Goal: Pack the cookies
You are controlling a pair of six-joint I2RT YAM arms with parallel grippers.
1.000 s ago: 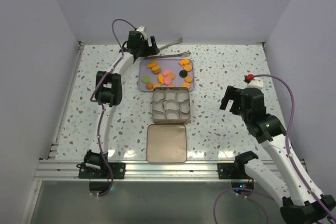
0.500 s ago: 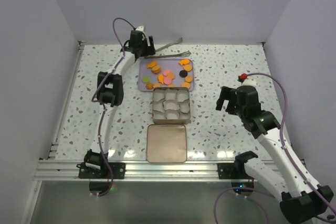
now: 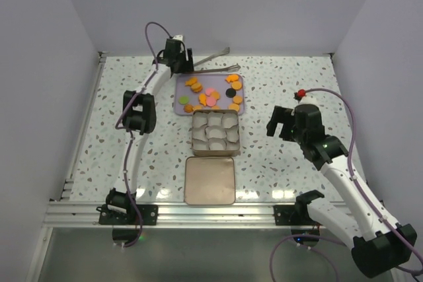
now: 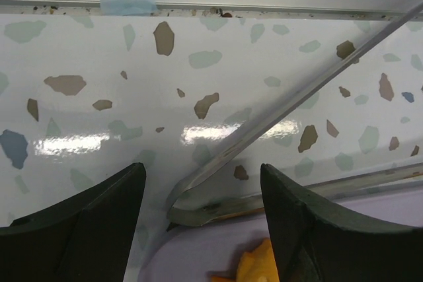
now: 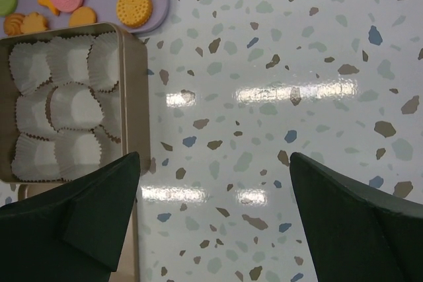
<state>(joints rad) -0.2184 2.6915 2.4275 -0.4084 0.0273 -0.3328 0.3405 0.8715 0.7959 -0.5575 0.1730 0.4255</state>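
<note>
The cookies, mostly orange with a few pink, one green and one black, lie on a purple tray behind the square tin of white paper cups. My left gripper is at the tray's back left corner. In the left wrist view it stands open around the joined end of metal tongs, touching neither arm; an orange cookie shows below. My right gripper hovers open and empty right of the tin, over bare table.
The tin's flat lid lies in front of the tin. The tongs stretch right along the back wall. Side walls close in the table on the left and right.
My right arm has swung left toward the tin, still open. The left gripper's jaws have narrowed around the tongs' end and it has shifted slightly left.
</note>
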